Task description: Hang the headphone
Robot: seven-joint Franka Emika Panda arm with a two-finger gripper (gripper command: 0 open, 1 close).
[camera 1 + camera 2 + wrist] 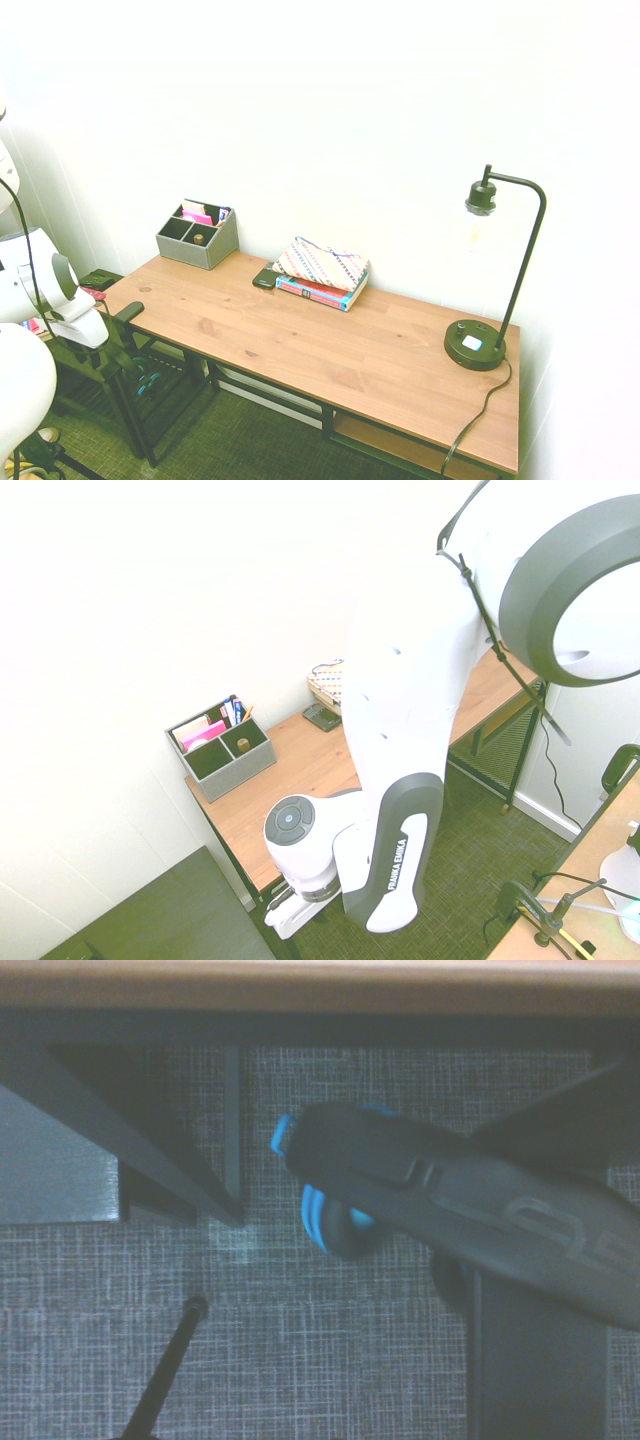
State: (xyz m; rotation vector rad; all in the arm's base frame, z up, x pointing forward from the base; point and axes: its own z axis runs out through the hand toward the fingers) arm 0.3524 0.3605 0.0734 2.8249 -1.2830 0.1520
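text: "FRANKA EMIKA" | on: dark panel of the white arm (392, 875) | other print: none legible

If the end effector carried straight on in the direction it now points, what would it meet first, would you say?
Most likely the headphone: the wrist view looks down past the desk edge and shows it nearest the middle, above the carpet. Depth is unclear, so the carpet could come first.

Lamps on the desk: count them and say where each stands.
1. The black lamp stands at the desk's right end in the first exterior view, past the books. In the second exterior view the arm hides much of the desk, so it doesn't show there.
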